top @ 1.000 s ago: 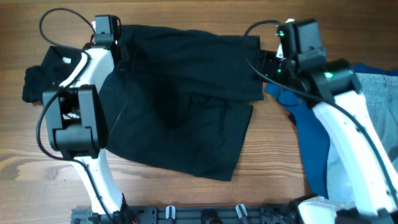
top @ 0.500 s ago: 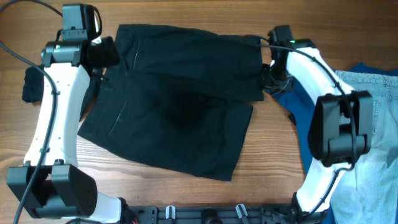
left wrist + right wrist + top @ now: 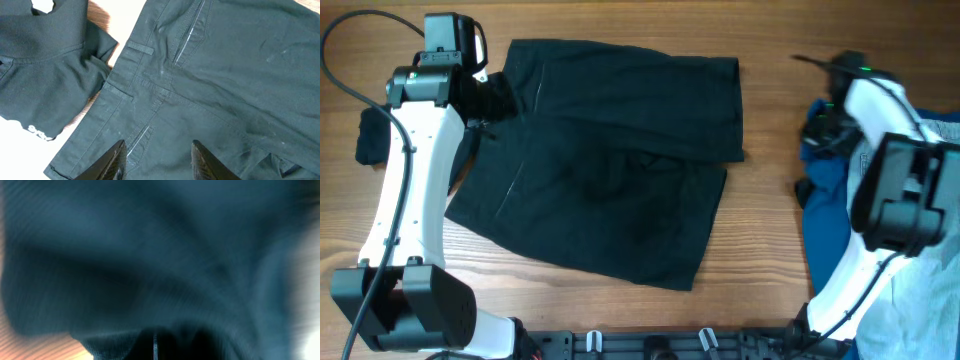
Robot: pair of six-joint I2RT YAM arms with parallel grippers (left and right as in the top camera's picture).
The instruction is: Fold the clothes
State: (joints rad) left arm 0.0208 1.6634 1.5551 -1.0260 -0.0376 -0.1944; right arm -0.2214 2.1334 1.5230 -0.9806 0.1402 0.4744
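The black shorts (image 3: 610, 170) lie spread in the middle of the table, their waist to the left and their legs to the right. My left gripper (image 3: 492, 100) hovers at their upper left edge. In the left wrist view it (image 3: 158, 145) stands open above the waistband and fly of the shorts (image 3: 225, 75), nothing between its fingers. My right gripper (image 3: 816, 128) is off the shorts, over the blue top (image 3: 825, 215). Blurred blue fabric (image 3: 150, 255) fills the right wrist view, and the right gripper (image 3: 155, 342) is shut; whether cloth is pinched is unclear.
A small black shirt with white print (image 3: 370, 135) lies by the table's left edge, next to the shorts (image 3: 45, 75). Light-blue jeans (image 3: 945, 128) lie at the far right beside the blue top. Bare wood (image 3: 770, 200) separates the shorts from the blue top.
My right gripper has left the shorts' right edge, moved right over the blue top and shut. My left gripper has opened and drawn back to the shorts' upper left edge.
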